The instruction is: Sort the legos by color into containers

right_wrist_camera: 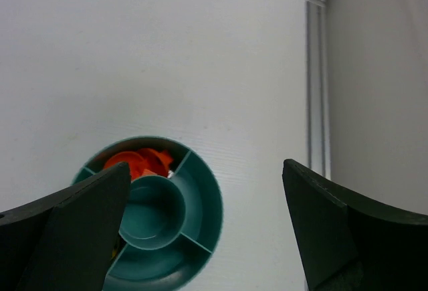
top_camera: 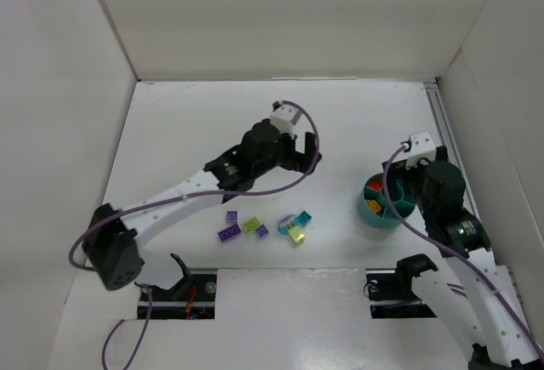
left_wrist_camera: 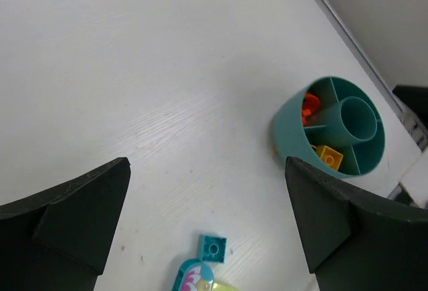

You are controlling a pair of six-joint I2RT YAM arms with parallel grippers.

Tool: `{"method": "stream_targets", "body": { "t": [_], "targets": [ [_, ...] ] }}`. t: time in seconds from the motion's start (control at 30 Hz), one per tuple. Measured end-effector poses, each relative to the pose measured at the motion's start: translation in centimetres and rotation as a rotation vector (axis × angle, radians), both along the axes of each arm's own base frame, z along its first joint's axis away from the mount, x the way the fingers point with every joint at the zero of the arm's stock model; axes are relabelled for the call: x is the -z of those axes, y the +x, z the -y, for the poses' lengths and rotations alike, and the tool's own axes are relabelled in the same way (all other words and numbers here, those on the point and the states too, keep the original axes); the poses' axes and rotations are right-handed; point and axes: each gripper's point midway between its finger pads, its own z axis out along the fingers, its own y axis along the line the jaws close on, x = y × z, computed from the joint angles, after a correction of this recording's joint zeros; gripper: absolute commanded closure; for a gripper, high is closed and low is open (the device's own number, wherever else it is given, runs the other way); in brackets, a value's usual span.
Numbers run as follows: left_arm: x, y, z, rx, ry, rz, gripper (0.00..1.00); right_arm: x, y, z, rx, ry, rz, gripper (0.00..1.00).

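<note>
Left end effector [left_wrist_camera: 206,164] gapes wide, empty: between picks, likely. Next, it should descend onto the small square purple plastic brick in front and to the left of it.

I am looking down on the white table [top_camera: 195,123], walled on three sides, with a thin rail [top_camera: 440,123] along its right edge. A loose row lies near the front middle. Two purple bricks [top_camera: 228,233] are at the left, then a lime green brick [top_camera: 251,225] and a smaller purple piece [top_camera: 263,230]. A teal brick [top_camera: 303,216], a yellow brick [top_camera: 297,234] and a rounded pink-and-teal piece [top_camera: 289,219] are bunched close together. A teal bowl [top_camera: 378,219] stands apart to their right, nearer the rail.
</note>
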Motion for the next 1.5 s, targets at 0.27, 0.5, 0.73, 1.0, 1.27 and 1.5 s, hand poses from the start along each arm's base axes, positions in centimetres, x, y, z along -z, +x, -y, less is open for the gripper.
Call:
{"method": "stream_targets", "body": {
  "t": [0.27, 0.5, 0.73, 1.0, 1.27, 1.5],
  "targets": [
    [6.1, -1.5, -13.7, -0.488, 0.003, -0.182, 0.0, 5.2, 2.1, -9.4, -0.415, -0.021, -0.16, 0.0],
    [12.4, -3.8, -21.8, -0.783, 0.053, -0.385, 0.0, 9.9, -2.6, -21.1, -0.792, -0.142, -0.302, 0.0],
    [14.1, -5.1, -23.1, -0.893, 0.043, -0.49, 0.09, 12.2, -1.7, -23.6, -0.759, -0.216, -0.372, 0.0],
    [19.3, -7.0, -23.7, -0.939, 0.186, -0.631, 0.24, 9.0, -0.4, -21.7, -0.619, -0.184, -0.266, 0.0],
    [20.0, -7.4, -22.9, -0.911, 0.197, -0.644, 0.37, 7.3, 0.2, -20.0, -0.523, -0.178, -0.215, 0.0],
    [21.5, -8.4, -23.3, -0.906, 0.222, -0.672, 0.56, 7.3, 0.4, -19.3, -0.487, -0.193, -0.216, 0.0]
  ]
}}
